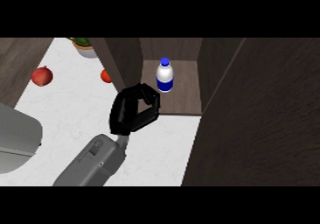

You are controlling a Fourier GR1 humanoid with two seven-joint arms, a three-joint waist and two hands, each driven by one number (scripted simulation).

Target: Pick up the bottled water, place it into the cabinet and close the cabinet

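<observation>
Hand [133, 109]: one in sight, on a grey forearm rising from the lower edge; which arm cannot be told. Fingers curled, thumb apart, nothing held.
Water bottle [165, 75]: upright inside the cabinet [182, 103], just beyond the fingertips, not touching.
Cabinet door [259, 118]: open, to the hand's right.
Bench [66, 109]: white, under the hand.
Red fruits [42, 75]: two, beyond and left of the hand.
</observation>
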